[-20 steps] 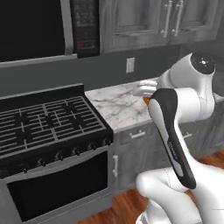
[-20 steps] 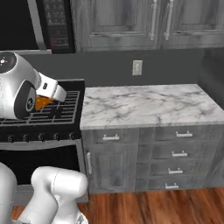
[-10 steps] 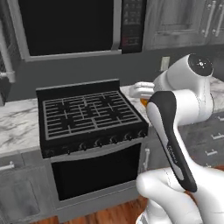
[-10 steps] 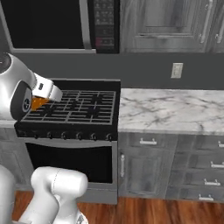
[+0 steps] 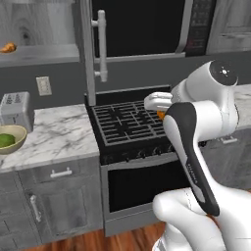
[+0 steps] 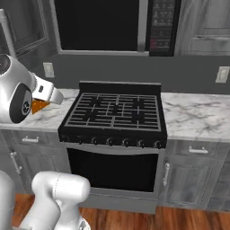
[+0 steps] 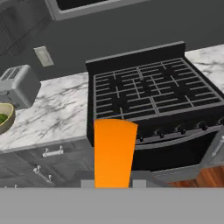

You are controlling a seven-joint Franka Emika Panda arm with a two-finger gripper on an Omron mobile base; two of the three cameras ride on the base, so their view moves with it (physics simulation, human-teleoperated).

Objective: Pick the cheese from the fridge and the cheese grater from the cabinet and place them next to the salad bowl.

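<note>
Base drove left | gripper grips cheese | salad bowl left

Orange cheese, black stove, grey-veined white marble counter.

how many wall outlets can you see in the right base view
2. One outlet sits on the dark wall left of the stove, above the marble counter; the other outlet is on the wall right of the stove. Others may be hidden.

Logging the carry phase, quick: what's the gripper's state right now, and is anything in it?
Gripper: shut on the cheese, the orange wedge held between its fingertips.
</note>
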